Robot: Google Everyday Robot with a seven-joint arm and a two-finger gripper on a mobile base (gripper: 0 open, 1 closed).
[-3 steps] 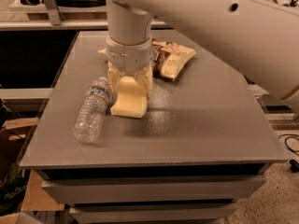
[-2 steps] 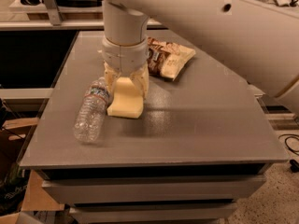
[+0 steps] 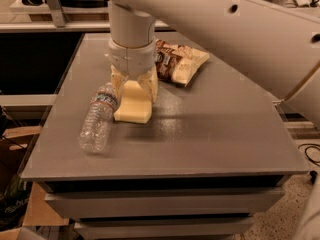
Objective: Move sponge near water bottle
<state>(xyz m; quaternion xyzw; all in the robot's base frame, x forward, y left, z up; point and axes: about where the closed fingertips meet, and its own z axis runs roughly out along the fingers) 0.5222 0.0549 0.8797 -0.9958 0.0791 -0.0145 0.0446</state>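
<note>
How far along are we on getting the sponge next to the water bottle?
Done: the sponge is right beside the water bottle, by its capped end. In hand: the gripper is down over the sponge's far end, opening to let go of it. Left: probably just finishing the release and lifting clear.

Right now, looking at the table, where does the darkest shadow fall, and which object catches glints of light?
Camera view: a broad soft shadow lies on the grey table to the right of the sponge, beneath the arm. The water bottle shows small bright glints. The gripper is opening at the sponge's far end, and the chip bag is dimly lit.
</note>
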